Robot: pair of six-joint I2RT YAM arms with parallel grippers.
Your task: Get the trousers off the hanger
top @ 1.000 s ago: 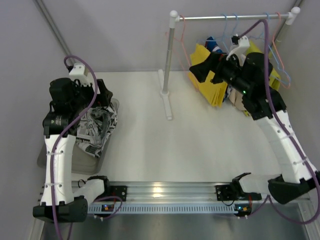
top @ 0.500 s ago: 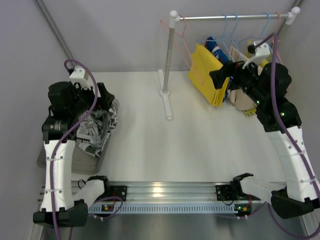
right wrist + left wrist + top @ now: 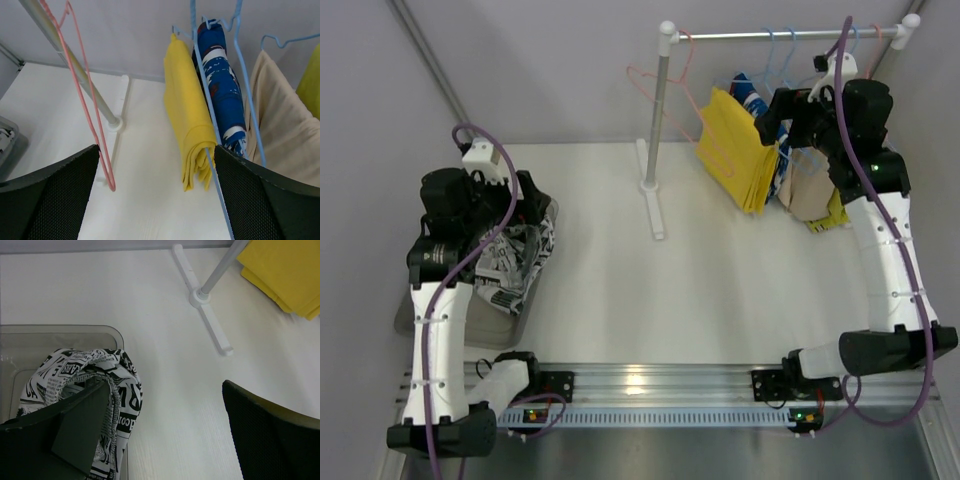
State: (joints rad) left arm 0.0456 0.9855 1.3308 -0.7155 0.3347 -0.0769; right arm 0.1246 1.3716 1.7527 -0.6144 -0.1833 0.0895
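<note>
Progress is looking like one down, more to go: from overhead, the print trousers (image 3: 515, 255) are lying in the bin (image 3: 415, 315) on the counter, while the yellow trousers (image 3: 735, 150) and blue trousers (image 3: 750, 92) are hanging on the rail (image 3: 780, 35). Left wrist view is showing the left claw (image 3: 165, 390) spread wide, empty, over that bin. Right wrist view is adding what overhead hides: the right claw (image 3: 156, 150) gaping, gripping nothing, facing the yellow pair beside a bare pink hanger (image 3: 85, 100).

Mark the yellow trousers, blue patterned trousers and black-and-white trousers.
yellow trousers (image 3: 187, 115): right wrist view, middle of the hanging fold.
blue patterned trousers (image 3: 220, 85): right wrist view, upper part of the cloth.
black-and-white trousers (image 3: 127, 395): left wrist view, right edge of the heap.
</note>
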